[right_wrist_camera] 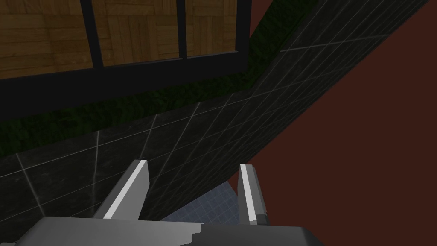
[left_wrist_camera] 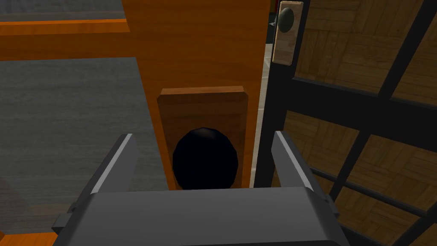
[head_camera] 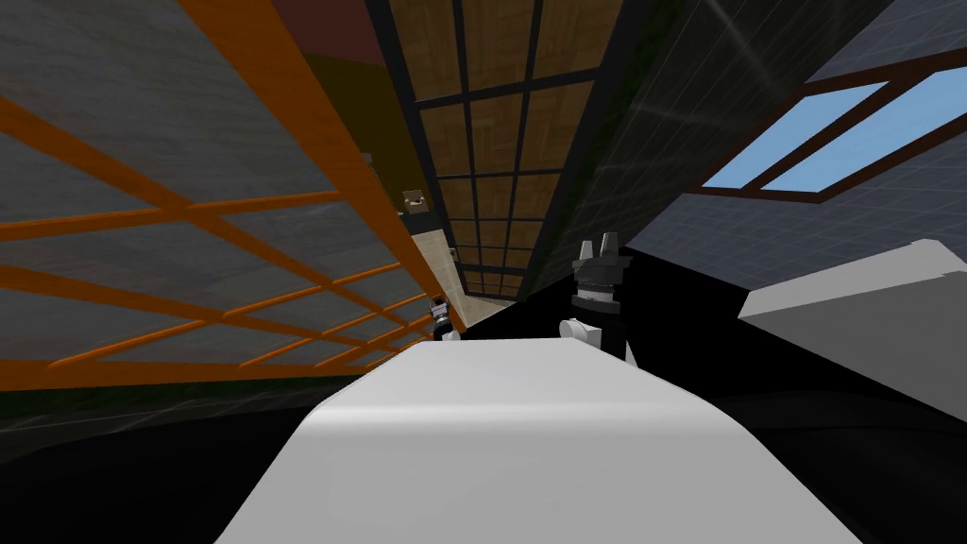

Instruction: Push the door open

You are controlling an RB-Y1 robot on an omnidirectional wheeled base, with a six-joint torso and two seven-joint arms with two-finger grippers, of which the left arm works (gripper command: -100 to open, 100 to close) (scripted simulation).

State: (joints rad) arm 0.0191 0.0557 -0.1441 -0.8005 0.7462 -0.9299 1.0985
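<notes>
Close before the black knob (left_wrist_camera: 205, 159) on the orange door (left_wrist_camera: 196, 47), left gripper (left_wrist_camera: 202, 136) hangs with fingers spread wide, one either side of the knob, gripping nothing. Knob sits on a brown wooden plate (left_wrist_camera: 202, 104) near the door's edge. Just past that edge from the knob: black-framed door (left_wrist_camera: 341, 102), parquet-patterned panes. Right gripper (right_wrist_camera: 194, 164), well apart from the knob, also spread and empty, faces a dark tiled wall (right_wrist_camera: 170, 136).

Left hand (left_wrist_camera: 202, 136) and right hand (right_wrist_camera: 194, 164) reach forward, fingers apart.
</notes>
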